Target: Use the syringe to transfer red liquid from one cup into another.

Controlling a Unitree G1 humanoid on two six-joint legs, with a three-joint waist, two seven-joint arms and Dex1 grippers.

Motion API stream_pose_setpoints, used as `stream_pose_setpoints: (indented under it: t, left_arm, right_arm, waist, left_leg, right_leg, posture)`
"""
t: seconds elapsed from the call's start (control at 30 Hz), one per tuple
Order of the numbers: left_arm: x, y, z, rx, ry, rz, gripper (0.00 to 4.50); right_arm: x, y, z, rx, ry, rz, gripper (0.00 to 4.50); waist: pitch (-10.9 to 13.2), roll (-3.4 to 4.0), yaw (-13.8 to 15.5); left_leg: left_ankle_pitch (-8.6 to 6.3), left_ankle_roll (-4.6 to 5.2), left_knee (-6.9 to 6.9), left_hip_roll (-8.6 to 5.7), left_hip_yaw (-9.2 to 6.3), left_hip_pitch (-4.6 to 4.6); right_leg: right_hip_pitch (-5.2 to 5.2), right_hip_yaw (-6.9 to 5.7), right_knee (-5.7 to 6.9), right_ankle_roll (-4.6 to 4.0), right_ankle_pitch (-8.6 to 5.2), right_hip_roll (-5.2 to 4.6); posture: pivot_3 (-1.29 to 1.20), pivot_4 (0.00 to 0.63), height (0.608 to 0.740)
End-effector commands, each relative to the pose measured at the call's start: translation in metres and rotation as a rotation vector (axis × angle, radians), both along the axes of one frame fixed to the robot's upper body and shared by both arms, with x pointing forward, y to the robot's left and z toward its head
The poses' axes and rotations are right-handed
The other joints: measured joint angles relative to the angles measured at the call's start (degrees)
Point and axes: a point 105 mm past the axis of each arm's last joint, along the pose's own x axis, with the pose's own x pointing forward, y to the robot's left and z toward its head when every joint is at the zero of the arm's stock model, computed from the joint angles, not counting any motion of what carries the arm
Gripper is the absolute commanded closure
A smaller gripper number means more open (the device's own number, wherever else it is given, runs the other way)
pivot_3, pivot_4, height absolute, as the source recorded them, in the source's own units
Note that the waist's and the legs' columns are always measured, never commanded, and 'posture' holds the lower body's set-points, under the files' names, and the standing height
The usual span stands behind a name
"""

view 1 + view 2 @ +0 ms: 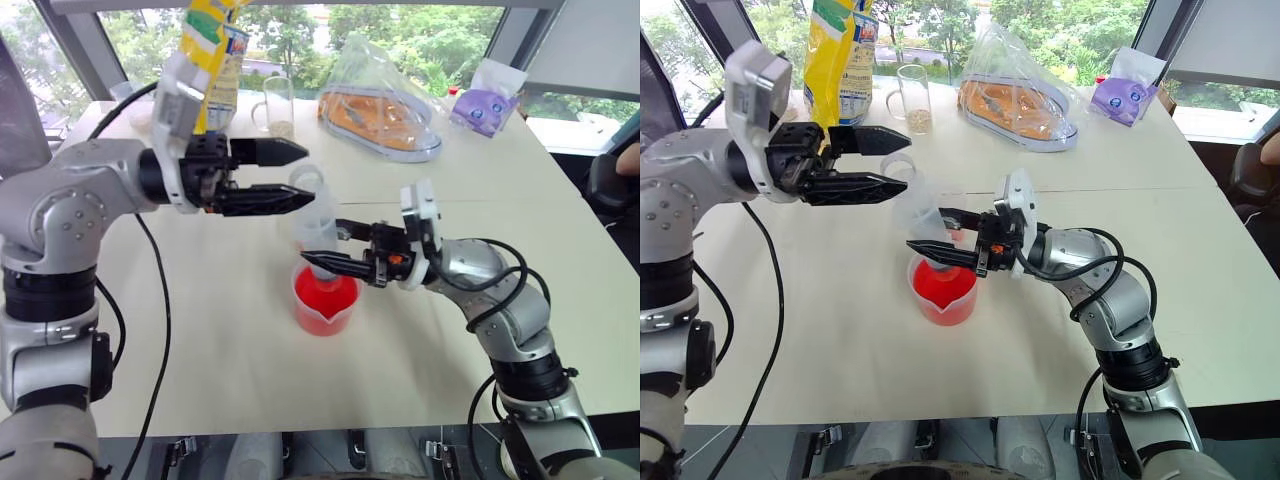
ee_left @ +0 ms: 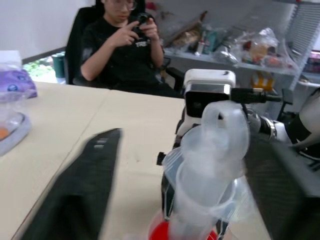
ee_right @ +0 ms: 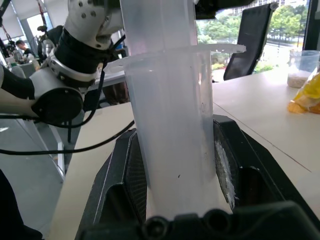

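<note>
Cream laminate was seen across the bench [image 1: 250, 380], with wide bare room toward the near edge and to the right; clutter was kept to the far edge: a yellow bag [image 1: 215, 60], a glass mug [image 1: 278, 105] with beige grains, a clear dome [image 1: 385, 100] and a purple pouch [image 1: 485, 105]. In the left wrist view a seated person [image 2: 125, 45] was shown beyond the bench's side.

Both arms were held level over the middle, pointed at each other. The left gripper [image 1: 295, 175] was raised, its jaws apart and empty, just beside the plunger top. The right gripper [image 1: 325, 248] was set lower, its jaws clamped on the barrel of the syringe [image 1: 315, 215].

The syringe's long axis was kept nearly upright, tip down into the beaker [image 1: 325, 300] of red liquid [image 1: 322, 295], which stood mid-bench.
</note>
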Motion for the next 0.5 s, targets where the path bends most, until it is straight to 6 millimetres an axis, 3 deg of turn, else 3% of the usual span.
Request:
stream_pose_setpoints:
  t: [0.03,0.2,0.37,0.47,0.5]
  left_arm:
    - [-0.004,0.011,0.009,-0.014,-0.024,0.026,0.08]
    - [-0.011,0.029,0.009,-0.002,-0.028,0.065,0.08]
    - [-0.007,0.048,0.008,0.011,-0.029,0.155,0.08]
    - [-0.001,0.058,0.009,0.003,-0.034,0.218,0.08]
    - [0.002,0.061,0.008,-0.001,-0.038,0.24,0.08]
  right_arm:
    - [-0.014,0.0,0.028,0.057,-0.094,0.039,3.0]
    - [-0.014,-0.002,0.034,0.082,-0.061,0.038,3.0]
    - [-0.009,-0.005,0.053,0.15,-0.025,0.025,3.0]
    - [0.007,-0.013,0.083,0.258,0.014,-0.012,3.0]
    - [0.022,-0.017,0.098,0.29,0.018,-0.036,3.0]
  waist:
    - [0.0,0.0,-0.04]
    - [0.01,0.01,-0.3]
    - [0.01,0.01,-0.04]
    - [0.01,0.01,-0.11]
    - [0.01,0.01,-0.12]
  left_leg:
    - [0.0,0.0,0.0,0.0,0.0,0.0]
    - [0.0,0.0,-0.02,0.03,0.01,0.03]
    - [0.01,-0.01,0.0,0.03,0.01,0.03]
    - [0.01,-0.01,0.0,0.02,0.02,0.03]
    - [0.01,-0.02,0.01,0.02,0.02,0.03]
  right_leg:
    - [0.0,0.0,0.0,0.0,0.0,0.0]
    - [-0.01,0.0,0.03,0.0,0.0,0.01]
    - [-0.01,0.0,0.03,-0.01,0.0,0.01]
    - [0.0,0.0,0.03,-0.01,0.0,-0.01]
    - [-0.01,0.0,0.03,-0.02,0.0,-0.01]
  posture:
    - [0.0,0.15,0.74]
    - [0.0,0.15,0.74]
    - [0.0,0.15,0.74]
    - [0.0,0.15,0.74]
    - [0.0,0.15,0.74]
